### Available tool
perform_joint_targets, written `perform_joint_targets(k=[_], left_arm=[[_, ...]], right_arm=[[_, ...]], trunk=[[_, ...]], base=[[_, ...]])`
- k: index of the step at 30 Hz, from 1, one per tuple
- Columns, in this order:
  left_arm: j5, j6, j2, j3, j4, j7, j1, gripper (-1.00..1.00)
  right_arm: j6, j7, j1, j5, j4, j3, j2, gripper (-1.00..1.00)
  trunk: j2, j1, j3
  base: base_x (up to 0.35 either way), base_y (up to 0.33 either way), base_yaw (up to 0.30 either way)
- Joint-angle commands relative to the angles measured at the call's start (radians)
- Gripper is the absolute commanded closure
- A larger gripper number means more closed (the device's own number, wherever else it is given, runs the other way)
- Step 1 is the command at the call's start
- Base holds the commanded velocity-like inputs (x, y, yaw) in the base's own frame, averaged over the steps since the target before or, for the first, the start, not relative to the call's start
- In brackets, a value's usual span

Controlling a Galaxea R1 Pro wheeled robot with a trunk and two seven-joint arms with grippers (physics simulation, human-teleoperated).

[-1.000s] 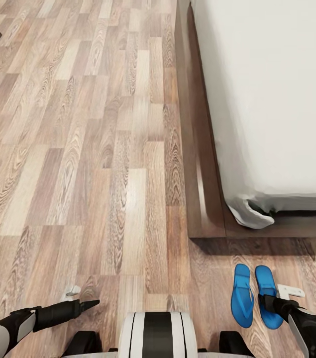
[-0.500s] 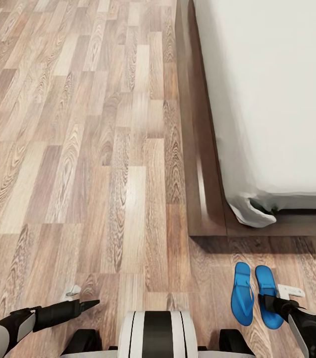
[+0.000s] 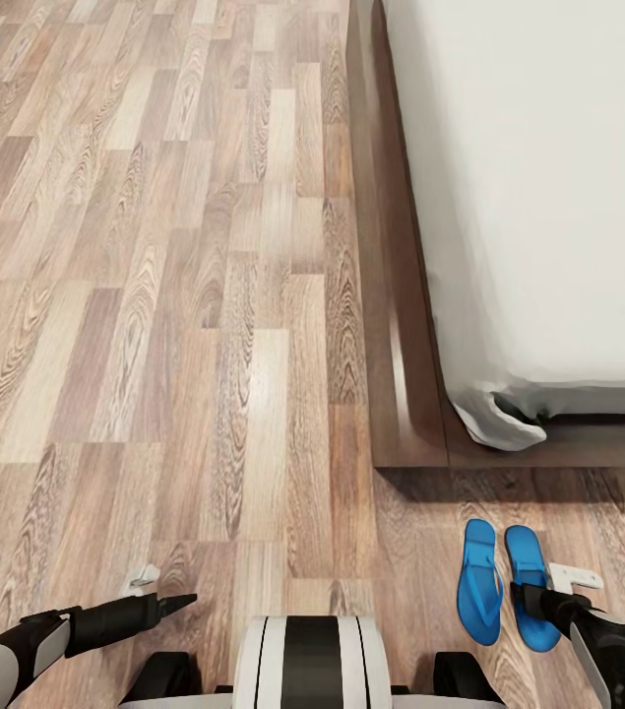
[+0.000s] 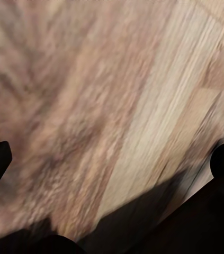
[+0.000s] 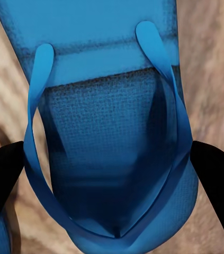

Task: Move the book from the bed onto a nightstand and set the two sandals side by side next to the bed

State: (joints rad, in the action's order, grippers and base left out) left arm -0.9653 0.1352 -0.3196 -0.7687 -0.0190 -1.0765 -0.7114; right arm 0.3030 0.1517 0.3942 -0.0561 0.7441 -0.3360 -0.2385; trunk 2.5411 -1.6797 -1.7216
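Floorboards [image 3: 155,325] of brown wood fill my head view's left side, and low over them, near the bottom edge, I see my left gripper [image 3: 169,601] on its dark arm, pointing right. Whether its fingers stand apart or together I cannot tell from here; my left wrist view gives me blurred planks and two dark finger shapes at opposite edges, with nothing between them. Further right, the two sandals [image 3: 504,583] lie flat on the floor, side by side and parallel, just beyond the corner of the bed [image 3: 548,197], near its dark frame. My right gripper [image 3: 538,599] sits directly over the right-hand sandal. In the right wrist view its black fingers [image 5: 217,174] are spread wide either side of that sandal's blue straps, gripping the sandal by them.
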Motion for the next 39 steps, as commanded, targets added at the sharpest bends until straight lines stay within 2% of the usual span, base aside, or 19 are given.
perform_joint_targets(k=[1,16,17,37,39], left_arm=[[-0.01,0.011,-0.001,-0.008,-0.001,-0.003,0.0,-1.0],[-0.01,0.011,-0.001,-0.008,-0.001,-0.003,0.0,-1.0],[-0.01,0.011,0.0,-0.008,-0.001,-0.003,0.0,-1.0],[-0.01,0.011,-0.001,-0.008,-0.001,-0.003,0.0,-1.0],[-0.01,0.012,-0.001,-0.008,-0.001,-0.004,0.0,-1.0]], right_arm=[[0.005,0.009,0.0,-0.005,0.002,-0.004,0.001,1.0],[0.005,0.008,0.0,-0.005,0.002,-0.004,0.001,1.0],[0.004,0.008,0.0,-0.005,0.002,-0.004,0.001,-1.0],[0.005,0.008,0.0,-0.005,0.003,-0.005,0.001,-1.0],[0.005,0.009,0.0,-0.005,0.003,-0.005,0.001,-1.0]], trunk=[[0.0,0.0,-0.001],[0.0,0.0,-0.001],[0.0,0.0,-0.001],[0.0,0.0,-0.001],[0.0,0.001,0.007]], base=[[0.0,0.0,0.0],[0.0,0.0,0.0],[0.0,0.0,0.0],[0.0,0.0,0.0],[0.0,0.0,0.0]])
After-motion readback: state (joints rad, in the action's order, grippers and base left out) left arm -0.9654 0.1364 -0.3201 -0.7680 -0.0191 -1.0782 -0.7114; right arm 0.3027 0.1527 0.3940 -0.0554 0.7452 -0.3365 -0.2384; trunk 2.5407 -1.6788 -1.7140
